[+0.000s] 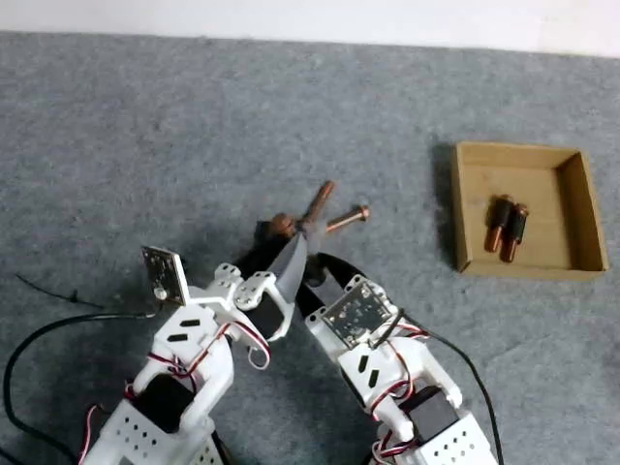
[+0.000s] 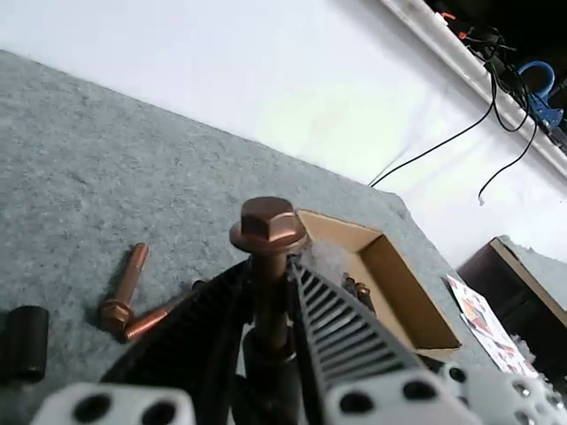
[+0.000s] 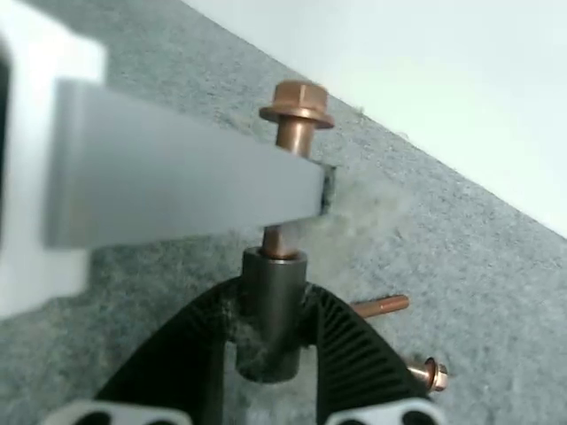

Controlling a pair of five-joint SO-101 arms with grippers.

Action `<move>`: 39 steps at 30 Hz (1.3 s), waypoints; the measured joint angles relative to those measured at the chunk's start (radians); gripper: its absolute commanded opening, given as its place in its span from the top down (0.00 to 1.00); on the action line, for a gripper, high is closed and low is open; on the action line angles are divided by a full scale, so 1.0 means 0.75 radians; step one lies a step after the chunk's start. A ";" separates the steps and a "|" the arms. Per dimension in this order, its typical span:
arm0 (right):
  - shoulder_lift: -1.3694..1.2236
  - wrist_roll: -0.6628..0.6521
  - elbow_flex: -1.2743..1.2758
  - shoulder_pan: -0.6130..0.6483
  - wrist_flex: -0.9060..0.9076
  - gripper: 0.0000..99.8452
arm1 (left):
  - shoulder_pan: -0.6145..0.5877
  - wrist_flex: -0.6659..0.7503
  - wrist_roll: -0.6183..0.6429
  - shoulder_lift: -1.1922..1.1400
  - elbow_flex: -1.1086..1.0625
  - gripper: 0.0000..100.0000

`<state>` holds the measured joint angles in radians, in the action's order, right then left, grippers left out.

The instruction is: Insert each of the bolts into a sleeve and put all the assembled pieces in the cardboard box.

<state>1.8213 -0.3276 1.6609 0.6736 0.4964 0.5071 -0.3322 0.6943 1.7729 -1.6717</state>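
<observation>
My left gripper (image 2: pixel 268 266) is shut on the shaft of a copper bolt (image 2: pixel 268 226) just under its hex head. The shaft's lower end sits in a dark sleeve (image 3: pixel 270 310), which my right gripper (image 3: pixel 270 305) is shut on from below. In the high view both grippers meet near the table's middle, around the bolt's head (image 1: pixel 281 225). Two loose bolts (image 1: pixel 318 203) (image 1: pixel 347 219) lie just beyond them. A spare black sleeve (image 2: pixel 22 341) stands close by. The cardboard box (image 1: pixel 465 208) at the right holds two assembled pieces (image 1: pixel 506 229).
Grey carpet covers the table, with a white wall edge along the back. A black cable (image 1: pixel 39 334) curls at the front left beside the left arm's base. Open carpet lies between the loose bolts and the box.
</observation>
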 measured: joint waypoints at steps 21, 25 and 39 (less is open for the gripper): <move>0.000 0.000 0.000 0.000 0.000 1.00 | 0.106 -0.147 -0.143 0.012 -0.008 0.68; 0.000 -0.002 0.000 -0.008 0.000 1.00 | 0.070 -0.147 -0.143 0.008 -0.008 0.70; 0.002 -0.002 0.004 -0.252 0.000 1.00 | -0.321 -0.149 -0.016 -0.004 -0.008 0.70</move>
<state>1.8228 -0.3291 1.6640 0.4849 0.4964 0.2662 -0.4442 0.6820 1.7699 -1.6778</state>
